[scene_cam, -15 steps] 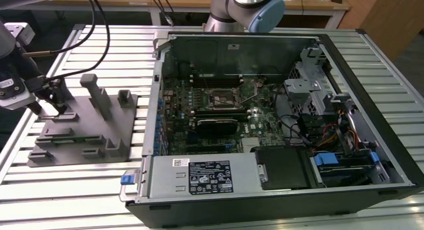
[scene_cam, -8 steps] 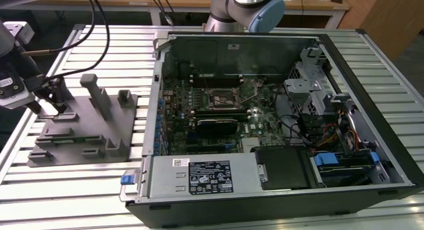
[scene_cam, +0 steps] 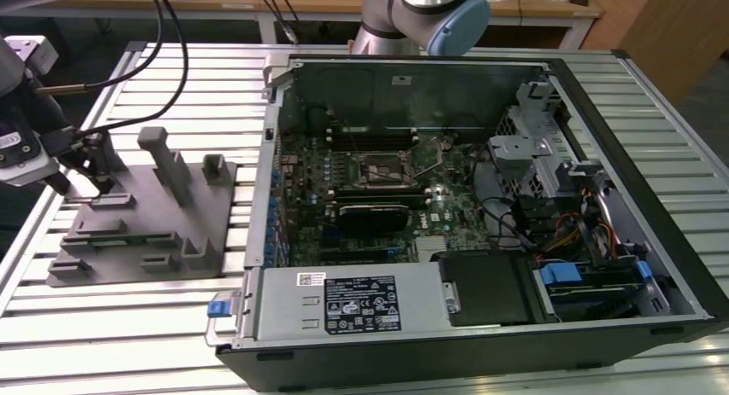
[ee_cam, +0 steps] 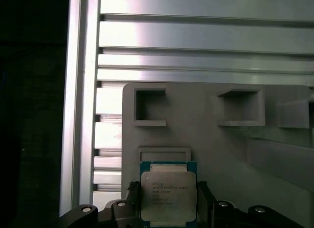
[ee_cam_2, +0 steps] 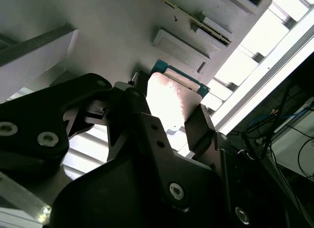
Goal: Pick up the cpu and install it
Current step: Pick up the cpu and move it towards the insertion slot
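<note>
The gripper (ee_cam: 166,191) is closed on two opposite edges of the cpu (ee_cam: 168,198), an edge grip that leaves the flat top bare. The cpu lies level over the grey tray (ee_cam: 211,154), at the exterior view's left, well apart from the socket (scene_cam: 387,166) in the computer case (scene_cam: 638,113)

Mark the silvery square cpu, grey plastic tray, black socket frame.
silvery square cpu (ee_cam: 168,193): first wrist view, metal top.
grey plastic tray (ee_cam: 211,149): first wrist view, bare base.
black socket frame (scene_cam: 385,167): exterior view, middle.
</note>
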`<control>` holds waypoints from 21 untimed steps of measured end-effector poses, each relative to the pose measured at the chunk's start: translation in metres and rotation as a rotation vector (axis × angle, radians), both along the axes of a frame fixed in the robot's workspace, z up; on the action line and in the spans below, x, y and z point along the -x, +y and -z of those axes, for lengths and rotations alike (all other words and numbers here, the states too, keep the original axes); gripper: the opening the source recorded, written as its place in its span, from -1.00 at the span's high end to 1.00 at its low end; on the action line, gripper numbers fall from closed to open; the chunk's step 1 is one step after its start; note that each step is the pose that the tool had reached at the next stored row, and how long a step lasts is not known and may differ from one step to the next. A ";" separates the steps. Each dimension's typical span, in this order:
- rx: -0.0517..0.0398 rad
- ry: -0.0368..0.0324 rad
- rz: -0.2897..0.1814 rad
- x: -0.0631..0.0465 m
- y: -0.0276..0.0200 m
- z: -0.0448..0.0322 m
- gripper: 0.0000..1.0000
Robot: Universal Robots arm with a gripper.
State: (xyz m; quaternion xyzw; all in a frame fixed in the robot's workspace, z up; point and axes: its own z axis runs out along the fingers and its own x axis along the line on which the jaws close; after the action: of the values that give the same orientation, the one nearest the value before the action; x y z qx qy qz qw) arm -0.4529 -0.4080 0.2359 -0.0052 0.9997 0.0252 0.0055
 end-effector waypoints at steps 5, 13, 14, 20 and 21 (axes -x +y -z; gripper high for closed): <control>0.0000 0.0001 0.000 0.000 0.0001 -0.0015 -0.08; 0.0000 0.0000 0.000 0.000 0.0001 -0.0043 -0.08; -0.0001 -0.0001 0.000 0.000 0.0001 -0.0046 -0.08; 0.0000 0.0000 0.000 0.000 0.0001 -0.0064 -0.08; 0.0000 0.0000 0.000 0.000 0.0001 -0.0066 -0.08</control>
State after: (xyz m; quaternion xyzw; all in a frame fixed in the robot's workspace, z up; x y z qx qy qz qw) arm -0.4529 -0.4080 0.2425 -0.0052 0.9997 0.0252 0.0055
